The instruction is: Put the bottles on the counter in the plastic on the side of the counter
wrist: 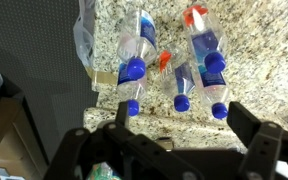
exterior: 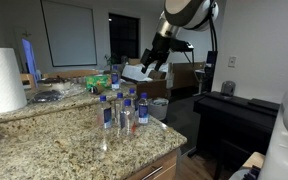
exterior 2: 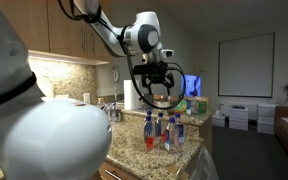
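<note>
Several small clear bottles with blue labels and blue caps stand grouped on the speckled granite counter (exterior: 54, 135) in both exterior views (exterior: 119, 108) (exterior 2: 166, 130). In the wrist view they show from above (wrist: 184, 70) on the counter (wrist: 254, 50). Some have red-orange near the base. My gripper (exterior: 154, 58) (exterior 2: 156, 88) hangs above the group, apart from it. Its jaws (wrist: 184, 120) are open and empty. Crinkled whitish plastic (wrist: 84, 35) shows at the counter's edge, also in an exterior view (exterior: 157, 108).
A big white paper-towel roll (exterior: 2, 80) stands on the counter's far end. Black piano-like furniture (exterior: 234, 115) stands across the gap from the counter. Clutter lies on the rear counter (exterior: 74, 85). Wooden cabinets (exterior 2: 64, 25) hang above the counter.
</note>
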Controlling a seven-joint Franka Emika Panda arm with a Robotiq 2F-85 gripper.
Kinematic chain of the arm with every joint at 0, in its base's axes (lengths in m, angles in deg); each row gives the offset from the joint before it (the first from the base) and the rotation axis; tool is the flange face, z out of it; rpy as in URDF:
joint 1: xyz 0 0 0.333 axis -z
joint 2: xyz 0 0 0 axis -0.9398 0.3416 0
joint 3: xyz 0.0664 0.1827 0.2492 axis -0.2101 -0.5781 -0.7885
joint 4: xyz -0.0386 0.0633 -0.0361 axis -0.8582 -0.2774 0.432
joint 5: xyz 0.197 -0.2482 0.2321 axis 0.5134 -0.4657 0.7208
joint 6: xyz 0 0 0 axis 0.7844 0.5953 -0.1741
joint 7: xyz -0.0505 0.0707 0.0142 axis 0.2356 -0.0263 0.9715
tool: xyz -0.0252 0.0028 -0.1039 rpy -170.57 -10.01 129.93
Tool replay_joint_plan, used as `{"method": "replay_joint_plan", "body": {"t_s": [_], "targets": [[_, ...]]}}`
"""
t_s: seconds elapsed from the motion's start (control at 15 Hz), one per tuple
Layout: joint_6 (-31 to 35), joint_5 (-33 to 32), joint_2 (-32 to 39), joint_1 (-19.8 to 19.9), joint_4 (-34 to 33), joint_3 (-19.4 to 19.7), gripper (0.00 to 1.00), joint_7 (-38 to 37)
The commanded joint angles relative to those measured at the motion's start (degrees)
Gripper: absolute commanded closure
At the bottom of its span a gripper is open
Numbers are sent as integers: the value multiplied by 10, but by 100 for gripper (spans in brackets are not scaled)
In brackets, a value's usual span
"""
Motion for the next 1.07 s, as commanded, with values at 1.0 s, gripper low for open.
{"method": "replay_joint_plan", "body": {"t_s": [1.0], "targets": [[-20,265,258,-15,-144,85,0,342]]}}
